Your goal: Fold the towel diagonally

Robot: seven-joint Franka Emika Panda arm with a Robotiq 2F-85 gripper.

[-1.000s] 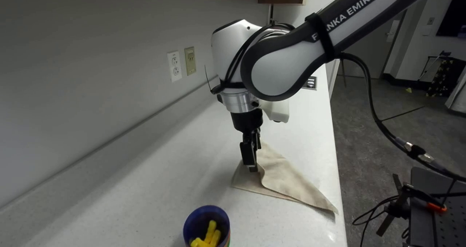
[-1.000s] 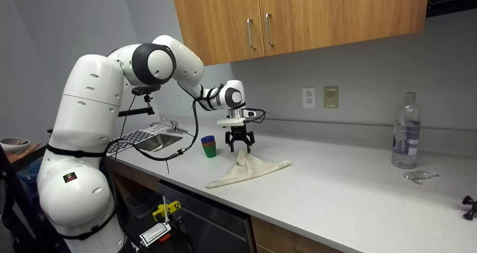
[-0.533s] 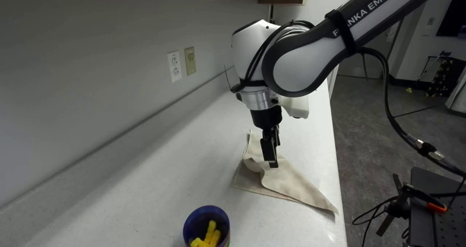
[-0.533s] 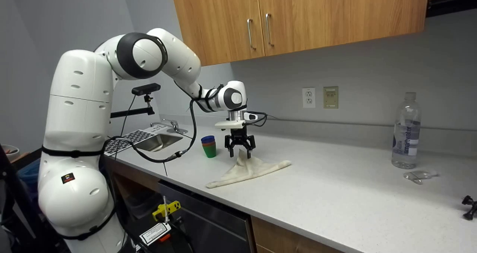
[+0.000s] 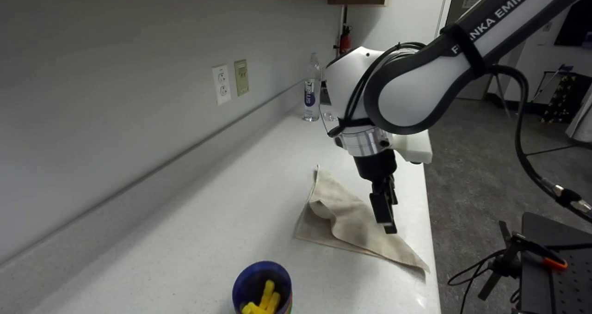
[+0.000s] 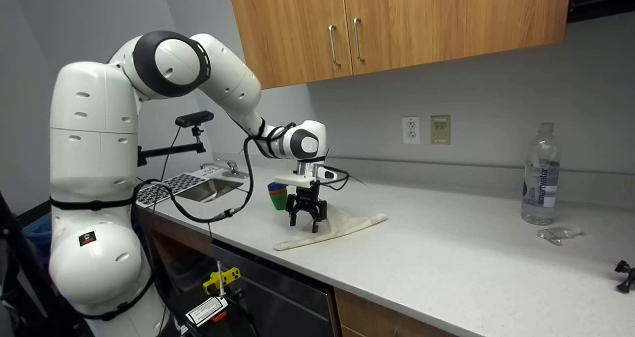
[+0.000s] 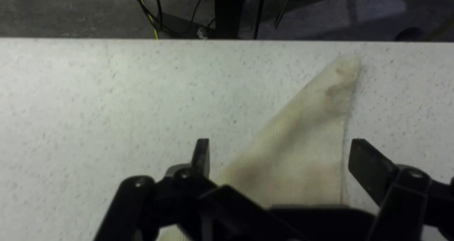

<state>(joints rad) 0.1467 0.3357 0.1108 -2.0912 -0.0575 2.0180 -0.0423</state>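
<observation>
The beige towel [image 5: 356, 224] lies on the counter as a rough triangle, one layer folded over another, and a corner of the top layer curls back on the wall side. In an exterior view the gripper partly hides the towel [image 6: 347, 223]. My gripper [image 5: 389, 228] points down above the towel's front part, nearer the counter's front edge, and seems to be apart from the cloth. In the wrist view the towel [image 7: 305, 159] narrows to a smudged tip near that edge. There the gripper [image 7: 280, 141] stands wide open, its fingers on either side of the cloth, holding nothing.
Stacked coloured cups [image 6: 278, 200] stand close behind the gripper; the top blue cup [image 5: 240, 288] holds yellow pieces. A water bottle [image 6: 539, 193] stands by the wall with a small clear item [image 6: 558, 235] near it. The sink [image 6: 213, 189] is beyond the cups.
My gripper has moved away from the curled-back corner, across the towel toward the counter's front edge, staying open. The towel looks unmoved. The bottle has come into sight behind the arm.
</observation>
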